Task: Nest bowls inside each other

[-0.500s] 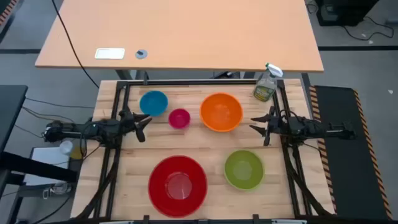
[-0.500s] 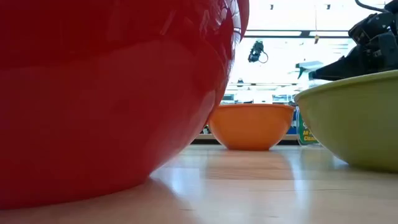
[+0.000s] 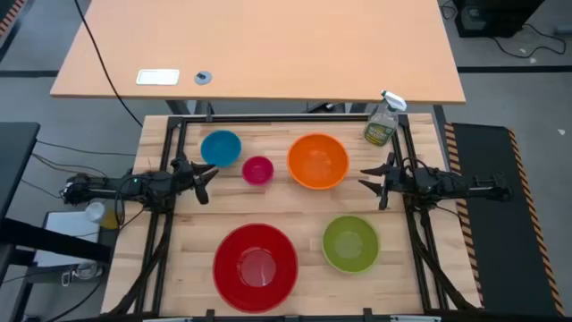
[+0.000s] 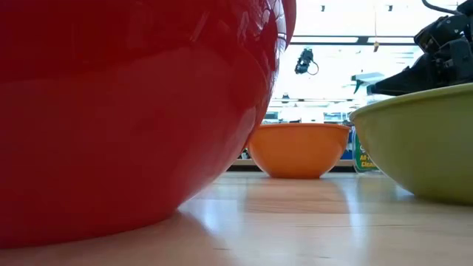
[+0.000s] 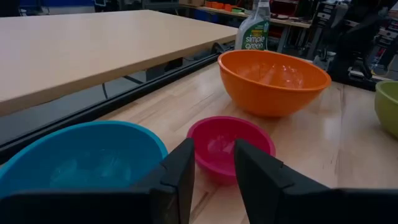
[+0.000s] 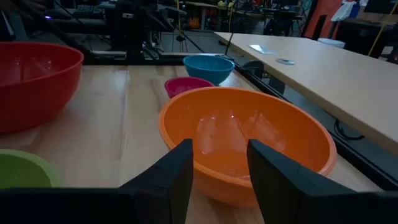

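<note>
Nesting not yet begun: red bowl point(image 3: 256, 266), orange bowl point(image 3: 317, 161), lime green bowl point(image 3: 349, 243), blue bowl point(image 3: 221, 148) and magenta bowl point(image 3: 257, 170) standing apart on table point(image 3: 304, 210), left gripper point(image 3: 204, 182) and right gripper point(image 3: 367, 177) parted, empty.

Table point(image 3: 188, 246): wood slats, black frame.
Blue bowl point(image 3: 221, 148): sitting far-left, touching nothing.
Pink bowl point(image 3: 257, 170): sitting just beside blue.
Orange bowl point(image 3: 317, 161): sitting at far centre.
Red bowl point(image 3: 256, 266): sitting at near edge.
Green bowl point(image 3: 349, 243): sitting right of red.
Bottle point(image 3: 382, 122): standing in far-right corner.
Left gripper point(image 3: 204, 179): hovering near blue, fingers parted, holding nothing.
Right gripper point(image 3: 369, 180): hovering right of orange, fingers parted, holding nothing.
</note>
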